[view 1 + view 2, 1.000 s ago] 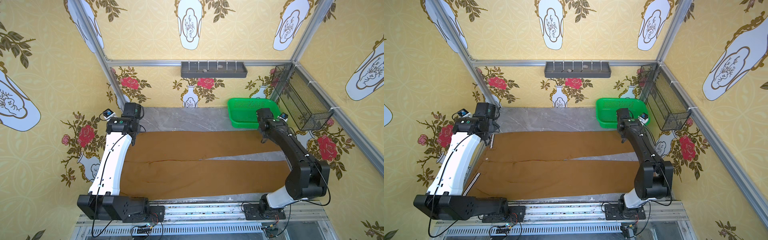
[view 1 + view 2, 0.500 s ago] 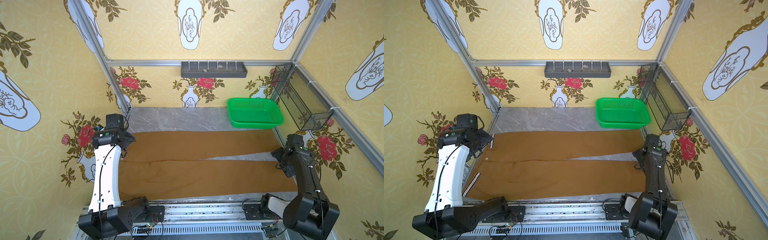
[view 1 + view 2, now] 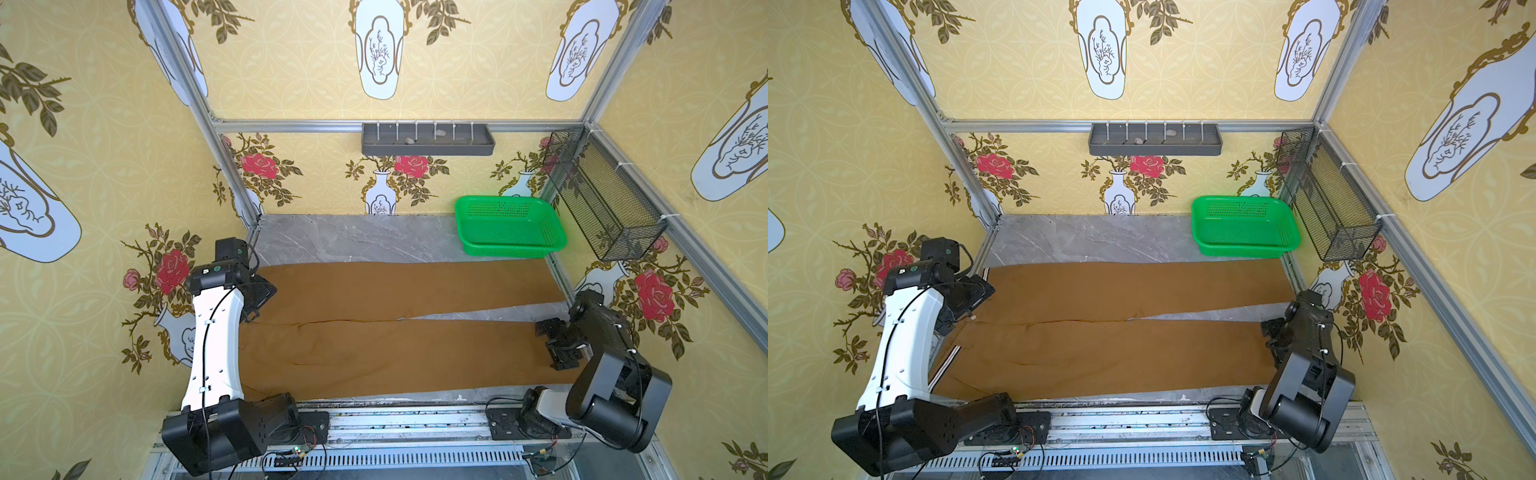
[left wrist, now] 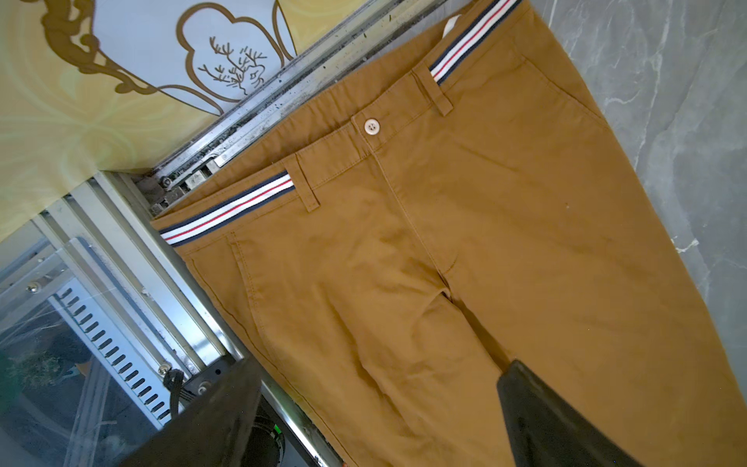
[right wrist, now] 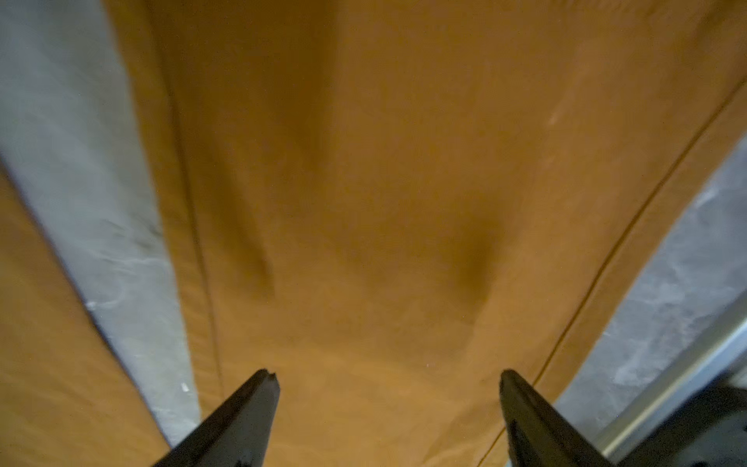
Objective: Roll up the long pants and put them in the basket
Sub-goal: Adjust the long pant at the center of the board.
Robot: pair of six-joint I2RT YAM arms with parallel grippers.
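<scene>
Though no roll has begun, done so far: the long pants (image 3: 395, 332) lie flat on the worktop (image 3: 353, 237); waist by the left arm, leg ends by the right
Left to do: all the rolling
Left pincer (image 4: 384, 368): wide apart above the waist; holds nothing
Right pincer (image 5: 388, 376): apart, low over the near leg's end; holds nothing
In the way: green basket (image 3: 509, 226) just beside the far leg; wire basket (image 3: 602, 195) hangs on the wall
</scene>
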